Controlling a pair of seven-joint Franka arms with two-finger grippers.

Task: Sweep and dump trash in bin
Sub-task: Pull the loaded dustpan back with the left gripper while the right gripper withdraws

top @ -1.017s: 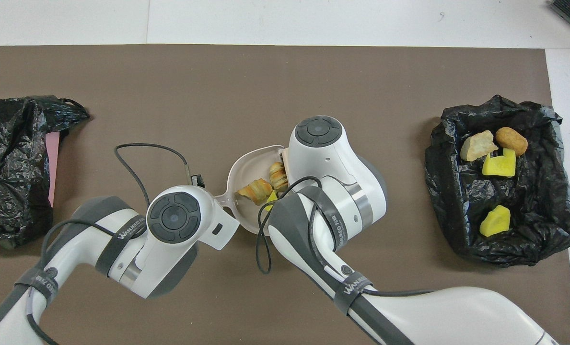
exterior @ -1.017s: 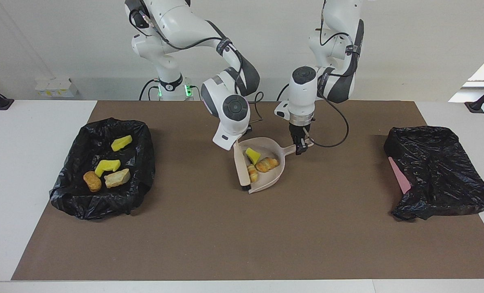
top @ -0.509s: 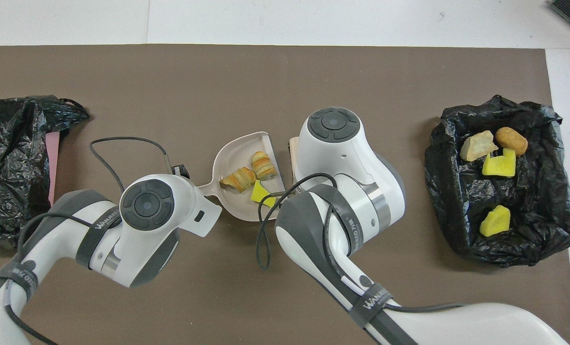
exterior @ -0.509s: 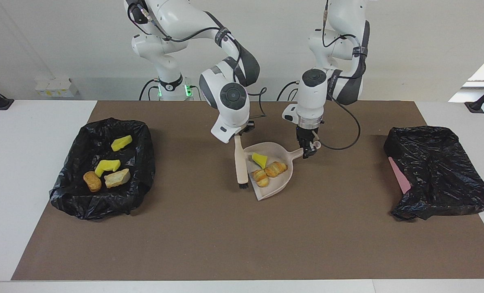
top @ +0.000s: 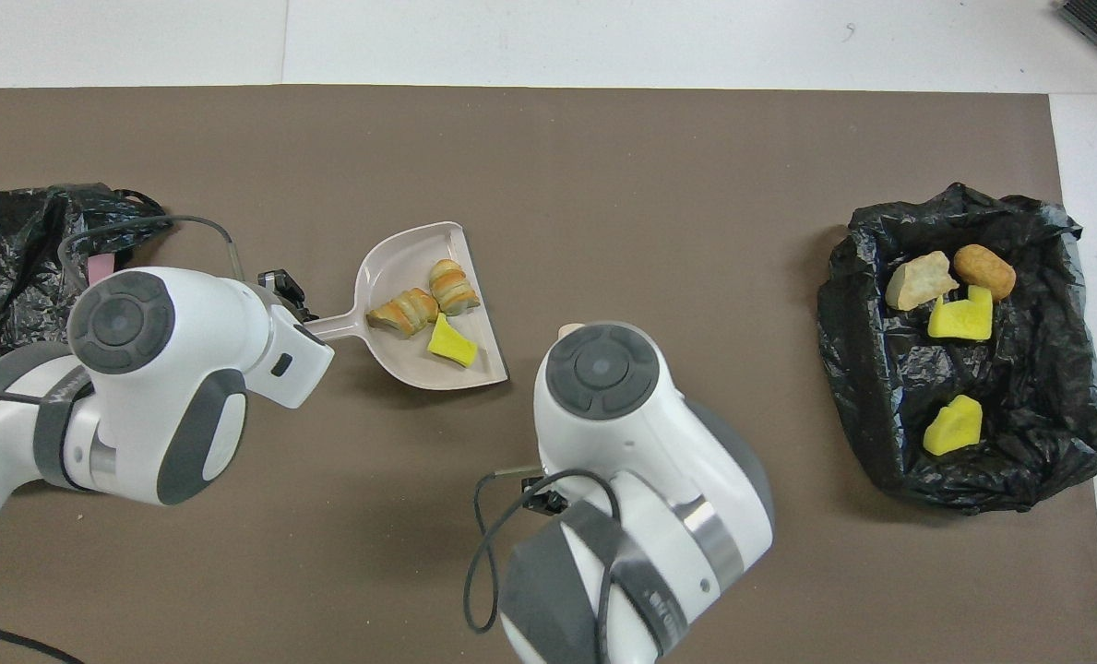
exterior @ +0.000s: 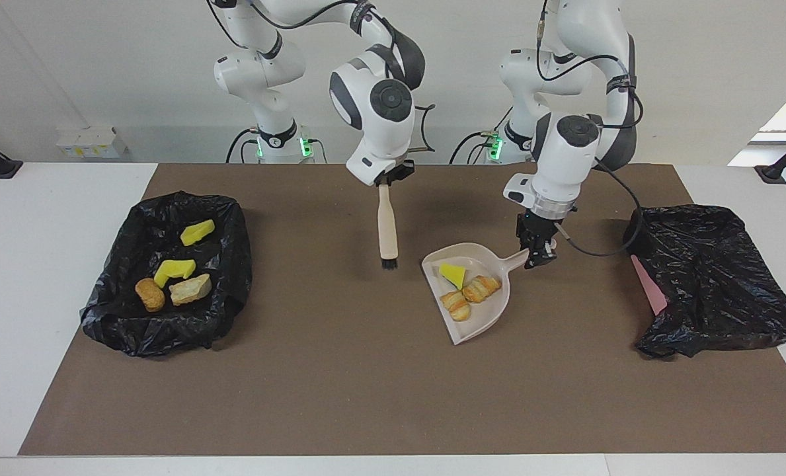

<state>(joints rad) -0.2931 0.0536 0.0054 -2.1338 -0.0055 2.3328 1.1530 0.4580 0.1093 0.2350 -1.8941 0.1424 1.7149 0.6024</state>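
A beige dustpan [exterior: 475,311] [top: 399,364] carries trash: a yellow sponge bit [exterior: 453,274] [top: 452,344] and two croissant chunks [exterior: 480,288] [top: 402,312]. My left gripper [exterior: 537,254] [top: 280,288] is shut on the dustpan's handle, holding it over the mat toward the left arm's end. My right gripper [exterior: 386,182] is shut on the end of a beige brush [exterior: 386,228], held roughly level, bristles away from the arm, above the mat's middle. In the overhead view the right wrist hides that gripper. The black-lined bin [exterior: 231,264] [top: 852,360] at the right arm's end holds several more scraps.
A second black bag [exterior: 710,277] [top: 13,277] with a pink edge showing lies at the left arm's end of the table. A loose cable hangs from each wrist. Brown mat [exterior: 366,383] covers the table between the two bags.
The left gripper has carried the loaded dustpan toward the left arm's end. The right gripper has risen with the brush, drawing it away from the pan and holding it roughly level.
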